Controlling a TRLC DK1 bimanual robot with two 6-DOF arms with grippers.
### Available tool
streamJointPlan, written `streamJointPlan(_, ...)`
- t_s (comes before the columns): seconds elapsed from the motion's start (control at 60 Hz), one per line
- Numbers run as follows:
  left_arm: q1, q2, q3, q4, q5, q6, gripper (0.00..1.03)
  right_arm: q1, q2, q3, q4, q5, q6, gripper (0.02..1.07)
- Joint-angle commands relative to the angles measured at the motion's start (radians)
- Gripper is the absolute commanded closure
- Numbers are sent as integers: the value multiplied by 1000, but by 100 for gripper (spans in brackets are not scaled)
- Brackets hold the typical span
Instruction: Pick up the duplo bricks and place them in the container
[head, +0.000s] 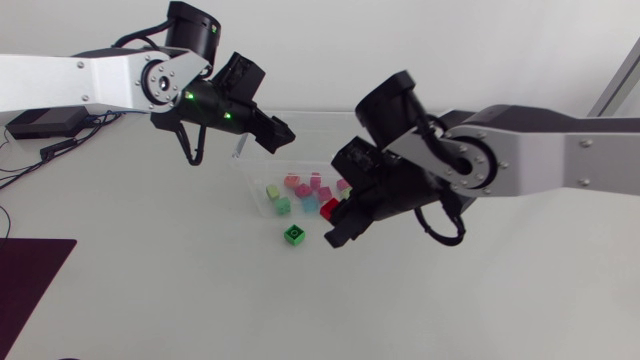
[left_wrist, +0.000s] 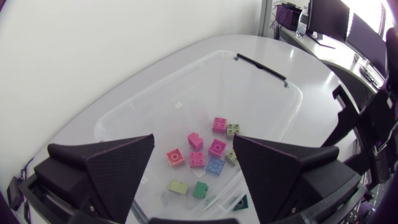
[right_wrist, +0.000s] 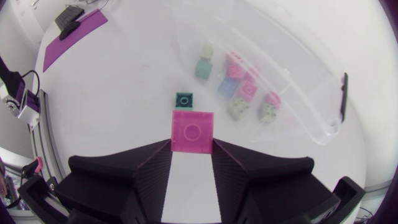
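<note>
Plastic all round, so nothing fussy here.

Head view first: the clear container (head: 255, 175) sits toward the far edge of the table (head: 150, 280), roughly midway along it. A scatter of pink, green and blue bricks (head: 300, 188) is already inside. The right gripper (head: 335, 218) comes in from the right side and is clamped on a pink brick (head: 330, 208), held up by the container's near wall. One green brick (head: 294, 235) lies alone on the table just beside that wall. The left gripper (head: 280, 135) hangs above the container's far-left corner.

Left wrist view: that claw is spread wide with nothing in it, looking down into the container at the bricks on its floor.

Right wrist view: both fingers press on opposite side faces of the pink brick, which sticks out past the fingertips. The green brick is on the table just ahead of it, with the container beyond.

Handling guess: these bricks look light, rigid and a bit slick. The flat side walls are the place to pinch, not the corners or studs. A short drop into the container shouldn't hurt them. The green one probably wants the same square-on grip.

Writing: nothing readable on the bricks or the container, and any lettering on the studs is too small to tell.
</note>
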Motion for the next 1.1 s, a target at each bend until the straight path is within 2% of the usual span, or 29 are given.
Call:
streamJointPlan(0.0, 16, -105, -65, 0, 10, -14, 5, -34, -49, 54, -23, 9, -7, 82)
streamJointPlan(0.167, 11, -264, -221, -60, 4, 22, 5, -94, -77, 129, -13, 6, -24, 82)
streamJointPlan(0.3, -59, -307, -350, -69, -52, 68, 5, -123, -69, 162, 31, -1, -37, 82)
streamJointPlan(0.467, -128, -278, -451, -49, -85, 77, 6, -164, -18, 177, 114, -14, -44, 82)
streamJointPlan(0.683, -190, -138, -456, -3, -133, 75, 6, -192, 80, 211, 223, -18, -50, 81)
streamJointPlan(0.733, -203, -98, -453, 12, -156, 72, 6, -195, 101, 217, 258, -12, -50, 68)
streamJointPlan(0.75, -209, -82, -451, 22, -159, 71, 6, -196, 114, 221, 267, -4, -50, 56)
streamJointPlan(0.783, -214, -65, -450, 29, -168, 69, 6, -200, 124, 224, 277, 5, -51, 44)
streamJointPlan(0.8, -219, -56, -448, 37, -176, 69, 6, -201, 129, 229, 278, 9, -53, 33)
streamJointPlan(0.817, -220, -49, -448, 42, -180, 69, 6, -201, 129, 229, 278, 11, -53, 27)
streamJointPlan(0.833, -225, -39, -445, 49, -187, 68, 6, -204, 129, 229, 280, 14, -53, 18)
streamJointPlan(0.85, -226, -33, -444, 51, -191, 68, 6, -204, 129, 229, 283, 16, -53, 14)
streamJointPlan(0.9, -228, -16, -433, 52, -199, 61, 6, -207, 112, 218, 293, 23, -53, 8)
streamJointPlan(1.083, -228, 49, -388, 52, -228, 22, 6, -218, -29, 131, 301, 48, -64, 7)
